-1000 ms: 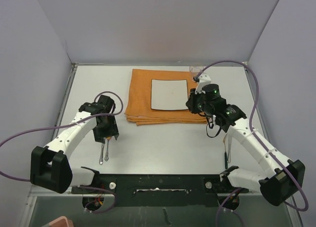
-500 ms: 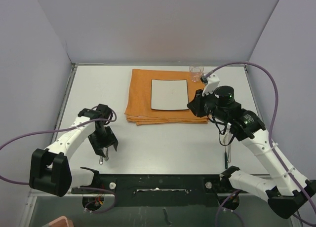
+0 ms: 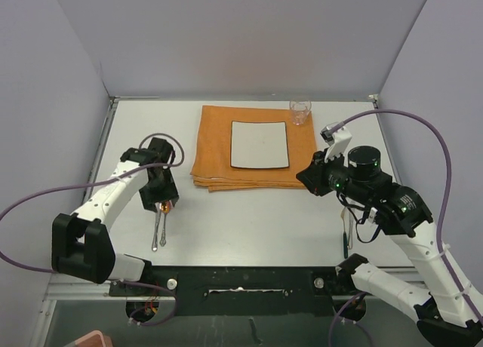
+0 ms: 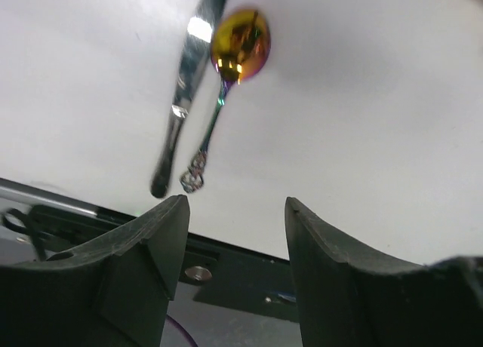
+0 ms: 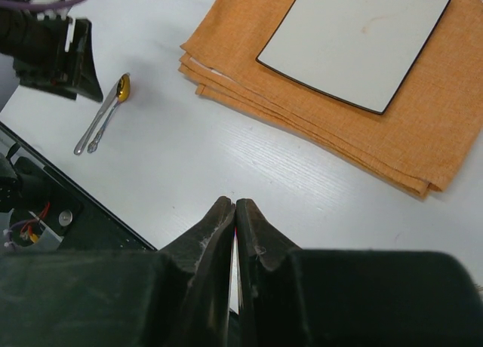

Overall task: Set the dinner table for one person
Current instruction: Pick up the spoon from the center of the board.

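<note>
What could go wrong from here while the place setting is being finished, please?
The silver knife and the gold-bowled spoon lie close side by side, so the open left gripper might pinch both or push one aside. The small clear glass stands by the orange folded cloth's far corner, near the right arm; it could be tipped.

This is looking like a robotics lab test cell: plain pale grey panel walls (image 3: 241,38) are boxing in a large flat matte white rectangular tabletop (image 3: 256,219) on three sides. A white-and-black jointed left arm (image 3: 113,196) and a matching right arm (image 3: 426,256) are standing bolted to a black metal rail (image 3: 226,275) at the near edge, with thin purple cables (image 3: 400,112) looping from them.
</note>
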Robot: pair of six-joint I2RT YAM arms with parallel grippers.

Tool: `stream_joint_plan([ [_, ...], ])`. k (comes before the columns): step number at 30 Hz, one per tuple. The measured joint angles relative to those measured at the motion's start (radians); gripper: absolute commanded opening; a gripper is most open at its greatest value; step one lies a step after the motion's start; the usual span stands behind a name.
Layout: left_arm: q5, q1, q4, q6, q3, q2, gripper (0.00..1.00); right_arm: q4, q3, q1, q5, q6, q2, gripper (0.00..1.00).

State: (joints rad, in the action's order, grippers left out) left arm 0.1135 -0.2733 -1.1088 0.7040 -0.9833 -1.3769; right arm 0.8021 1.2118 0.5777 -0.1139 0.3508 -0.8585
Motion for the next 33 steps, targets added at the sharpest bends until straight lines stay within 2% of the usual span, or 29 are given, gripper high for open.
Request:
stream_joint_plan([
  [5, 0.166, -0.009, -0.031, -0.174, -0.230, -0.055, 0.53, 0.052, 0.006, 0.000, 0.000, -0.001, 0.018, 0.08],
  [8, 0.235, -0.020, -0.053, -0.247, -0.251, -0.060, 0.54, 0.080, 0.022, 0.001, 0.001, -0.005, 0.016, 0.08],
  [11, 0.247, -0.017, -0.092, -0.305, -0.248, -0.060, 0.58, 0.103, 0.041, 0.011, 0.013, -0.008, 0.013, 0.08],
  [14, 0.229, 0.018, -0.113, -0.327, -0.248, -0.080, 0.58, 0.122, 0.062, 0.020, 0.025, -0.011, -0.002, 0.08],
  [20, 0.142, 0.078, -0.147, -0.315, -0.224, -0.242, 0.58, 0.141, 0.101, 0.040, 0.053, -0.016, -0.043, 0.08],
  [25, 0.039, 0.060, -0.153, -0.288, -0.184, -0.251, 0.59, 0.153, 0.122, 0.047, 0.071, -0.024, -0.058, 0.08],
  [33, -0.031, 0.058, -0.145, -0.248, -0.150, -0.251, 0.58, 0.157, 0.143, 0.053, 0.095, -0.031, -0.073, 0.08],
])
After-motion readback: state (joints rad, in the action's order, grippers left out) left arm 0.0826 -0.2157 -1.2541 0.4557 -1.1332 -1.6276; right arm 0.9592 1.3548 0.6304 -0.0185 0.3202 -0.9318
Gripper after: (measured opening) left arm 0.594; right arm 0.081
